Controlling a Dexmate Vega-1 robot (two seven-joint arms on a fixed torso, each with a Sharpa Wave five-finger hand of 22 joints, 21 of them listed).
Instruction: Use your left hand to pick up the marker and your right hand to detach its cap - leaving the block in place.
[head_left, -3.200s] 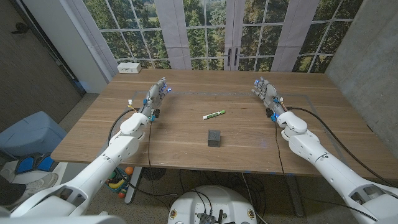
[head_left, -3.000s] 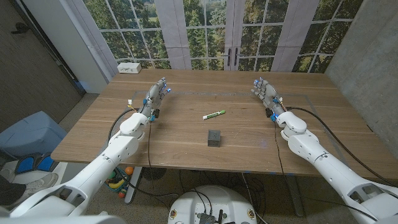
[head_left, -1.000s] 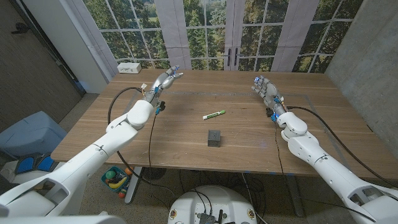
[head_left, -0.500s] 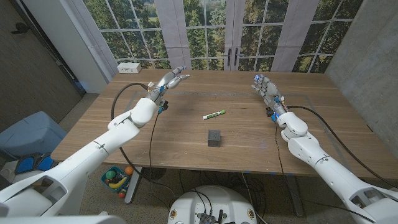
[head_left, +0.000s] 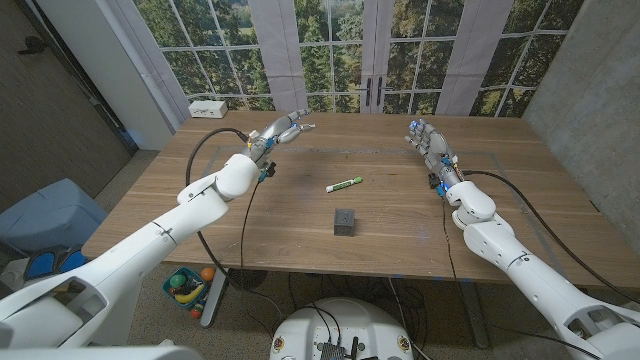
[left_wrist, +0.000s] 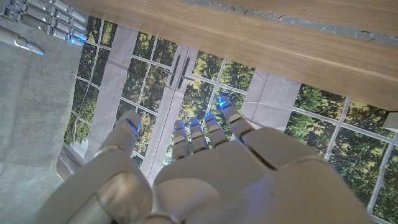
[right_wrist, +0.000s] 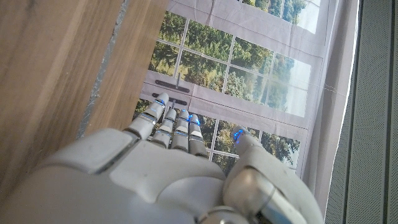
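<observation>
A white marker with a green cap (head_left: 344, 184) lies on the wooden table (head_left: 300, 215) near its middle. In front of it, nearer me, stands a small dark grey block (head_left: 344, 221). My left hand (head_left: 281, 129) is raised over the far left part of the table, fingers spread and pointing right, holding nothing; its palm (left_wrist: 205, 168) faces the wrist camera. My right hand (head_left: 428, 146) stays at the far right of the table, fingers apart and empty, its palm (right_wrist: 168, 162) toward that arm's wrist camera. Both hands are well apart from the marker.
A white box (head_left: 208, 109) sits at the table's far left corner. Tape lines (head_left: 340, 151) mark a rectangle on the tabletop. Windows (head_left: 330, 50) stand behind the table. My right hand's fingers (left_wrist: 37, 22) show far off in the left wrist view.
My left hand has lifted higher and swung toward the far middle, fingers turning to point right. The right hand, marker and block have stayed put.
</observation>
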